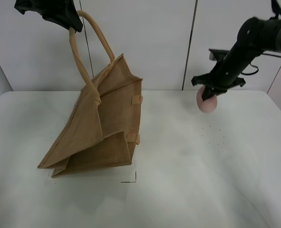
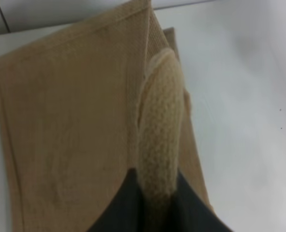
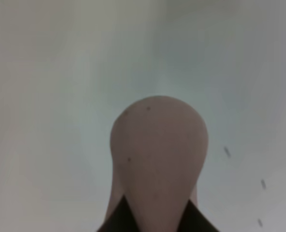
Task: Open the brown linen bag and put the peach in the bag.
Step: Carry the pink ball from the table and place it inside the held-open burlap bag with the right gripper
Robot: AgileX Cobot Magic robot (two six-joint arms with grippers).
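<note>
The left claw [image 1: 73, 26] is gripping a beige handle [image 1: 79, 59] tight, holding the brown linen bag [image 1: 107, 128] tilted, its base resting on the tabletop [image 1: 202, 180]. The right claw [image 1: 208, 93] is pinching the peach [image 1: 207, 103], well apart from the bag.

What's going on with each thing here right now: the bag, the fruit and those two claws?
brown linen bag: tilted, hoisted by one handle, lower edge on the table, no peach in it yet.
peach: held outside the bag, to its right in the high view.
left gripper: shut on the bag's handle, raised high.
right gripper: shut on the peach.
</note>
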